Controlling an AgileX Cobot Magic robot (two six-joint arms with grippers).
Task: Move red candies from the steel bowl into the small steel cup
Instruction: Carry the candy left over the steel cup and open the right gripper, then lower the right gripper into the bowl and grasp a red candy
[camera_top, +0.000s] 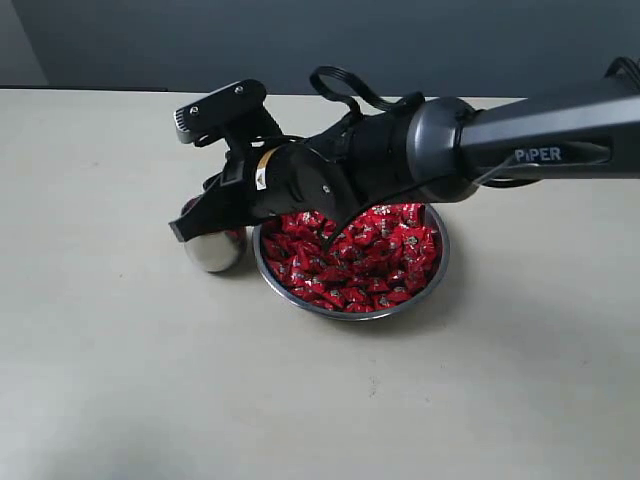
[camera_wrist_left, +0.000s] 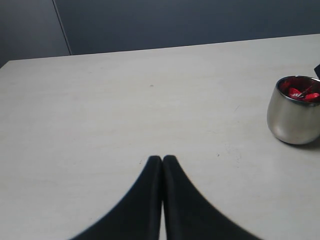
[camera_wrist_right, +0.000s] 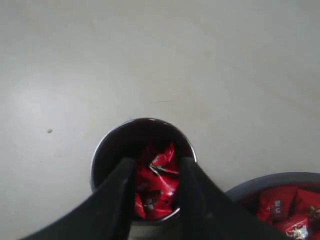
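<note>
The steel bowl (camera_top: 350, 312) sits mid-table, heaped with red candies (camera_top: 370, 250). Just left of it, touching or nearly so, stands the small steel cup (camera_top: 215, 250), holding several red candies (camera_wrist_right: 160, 182) up to about rim level. My right gripper (camera_wrist_right: 156, 162) reaches across the bowl and hangs over the cup's mouth. It is open, and the candies in the cup show through the gap between its fingers. My left gripper (camera_wrist_left: 162, 159) is shut and empty above bare table, well away from the cup (camera_wrist_left: 292, 117). The left arm is out of the exterior view.
The right arm (camera_top: 520, 140) stretches in from the right, passing over the back of the bowl. The beige tabletop (camera_top: 150, 380) spreads in front and to the left. A dark wall runs behind the table's far edge (camera_top: 100, 90).
</note>
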